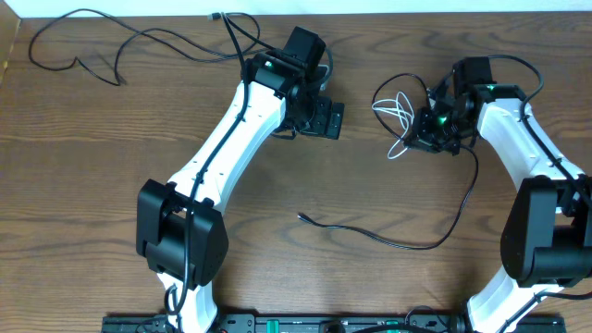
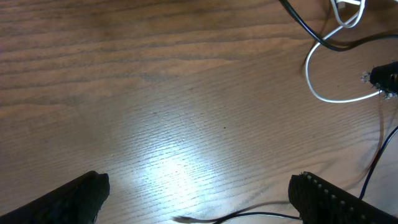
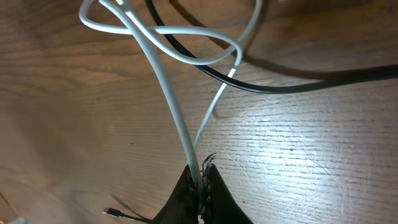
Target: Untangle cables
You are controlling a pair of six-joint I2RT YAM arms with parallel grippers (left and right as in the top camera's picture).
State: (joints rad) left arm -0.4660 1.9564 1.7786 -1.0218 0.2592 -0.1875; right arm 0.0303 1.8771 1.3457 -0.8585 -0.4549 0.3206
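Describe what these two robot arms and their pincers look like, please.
Both the left arm and right arm have smooth white shells between bulky black joint housings, with thin black wires running along them and small green lights glowing near the wrists. The left gripper and right gripper are black two-finger pincers. The left fingers show a ribbed inner edge.

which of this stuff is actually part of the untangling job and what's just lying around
Job:
white cable, pinched in the right gripper
black cable trailing to mid-table

Not the job:
black cable at the far left
thick black wires on the arms
wooden table
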